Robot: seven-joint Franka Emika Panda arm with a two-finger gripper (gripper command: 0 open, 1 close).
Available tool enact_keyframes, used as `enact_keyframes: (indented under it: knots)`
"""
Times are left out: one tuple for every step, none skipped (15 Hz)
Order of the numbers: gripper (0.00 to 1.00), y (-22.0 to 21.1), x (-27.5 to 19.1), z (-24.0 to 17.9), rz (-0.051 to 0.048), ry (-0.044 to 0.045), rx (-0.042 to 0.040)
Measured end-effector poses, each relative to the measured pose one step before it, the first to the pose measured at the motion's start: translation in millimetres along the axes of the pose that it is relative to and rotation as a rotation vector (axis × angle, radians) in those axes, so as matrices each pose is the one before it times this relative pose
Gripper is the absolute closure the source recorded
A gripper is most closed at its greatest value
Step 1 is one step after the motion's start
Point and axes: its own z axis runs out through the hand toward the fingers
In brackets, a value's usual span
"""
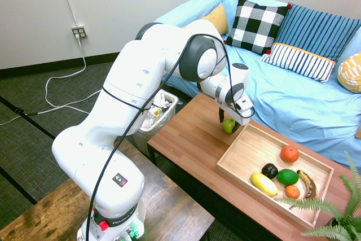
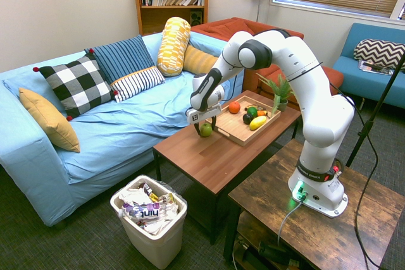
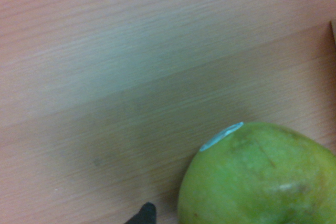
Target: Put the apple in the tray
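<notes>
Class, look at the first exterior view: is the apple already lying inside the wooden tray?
No: the apple sits on the table just outside the tray corner, under the gripper.

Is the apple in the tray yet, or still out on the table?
Out. The apple sits on the coffee table just outside the tray corner, under the gripper.

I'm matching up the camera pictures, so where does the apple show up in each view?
First exterior view: the apple is at center, just outside the tray corner.
Second exterior view: the apple is at center, left of the tray.
Wrist view: apple close up, lower right.
Shared landmark: the tray's corner.
</notes>
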Motion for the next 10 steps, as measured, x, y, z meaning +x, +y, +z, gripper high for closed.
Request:
enact_keyframes:
  knots:
    - [1.00, 0.76, 1.28, 0.02, 0.00069, 0.00020, -0.00041]
    - [1.00, 0.32, 0.42, 0.12, 0.00011, -0.00096, -0.00006]
    - [1.00, 0.09, -0.04, 0.23, 0.00067, -0.00233, 0.00064]
    - [1.00, -0.07, 0.14, -0.19, -0.00080, -0.00236, 0.00191]
    - [1.00, 0.09, 0.29, -0.13, -0.00058, -0.00134, 0.00109]
    - [1.00, -0.16, 0.32, -0.41, -0.00165, -0.00112, 0.00179]
    - [1.00, -0.52, 0.65, -1.02, -0.00344, -0.00086, 0.00332]
    - [1.00, -0.18, 1.55, -2.57, -0.00119, -0.00096, 0.00603]
    - [1.00, -0.22, 3.03, -6.53, 0.00201, 0.00135, 0.01194]
    - [1.00, 0.50, 5.21, -12.11, 0.00375, 0.00566, 0.01706]
